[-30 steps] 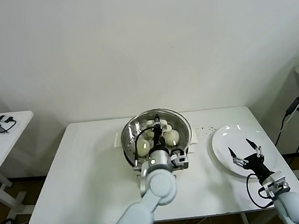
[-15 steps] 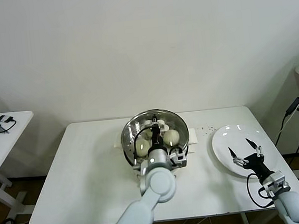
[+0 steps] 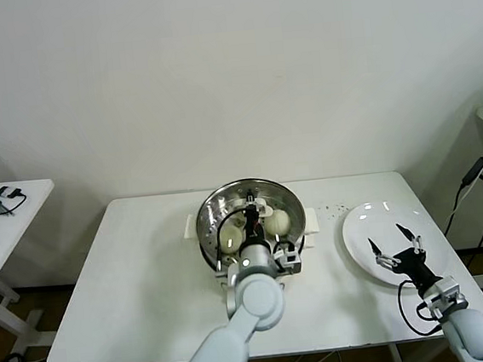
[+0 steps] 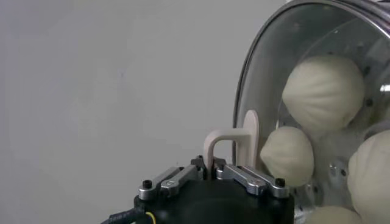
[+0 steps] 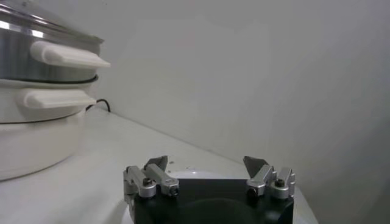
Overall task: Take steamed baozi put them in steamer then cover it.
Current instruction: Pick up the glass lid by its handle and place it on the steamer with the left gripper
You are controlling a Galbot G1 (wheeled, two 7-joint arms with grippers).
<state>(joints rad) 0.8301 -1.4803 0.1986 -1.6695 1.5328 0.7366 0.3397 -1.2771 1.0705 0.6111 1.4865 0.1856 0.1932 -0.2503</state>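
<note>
1. Gripping the white handle (image 4: 234,143) of the cover (image 3: 248,206), the left tool (image 3: 253,207) is clamped on it over the steamer (image 3: 208,235).
2. The cover sits on the steamer's rim at the middle of the desk (image 3: 140,285).
3. Steamed baozi (image 4: 323,91) lie inside, seen through the glass.
4. The right tool (image 3: 396,247) hovers over the white plate (image 3: 361,221) at the desk's right end, fingers spread apart and holding nothing.

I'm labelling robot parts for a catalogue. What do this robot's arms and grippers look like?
Both arms are smooth, rounded, light grey. Each ends in a black gripper body with silver metal linkages and dark fingers: left gripper, right gripper. A black cable loops beside each wrist.
</note>
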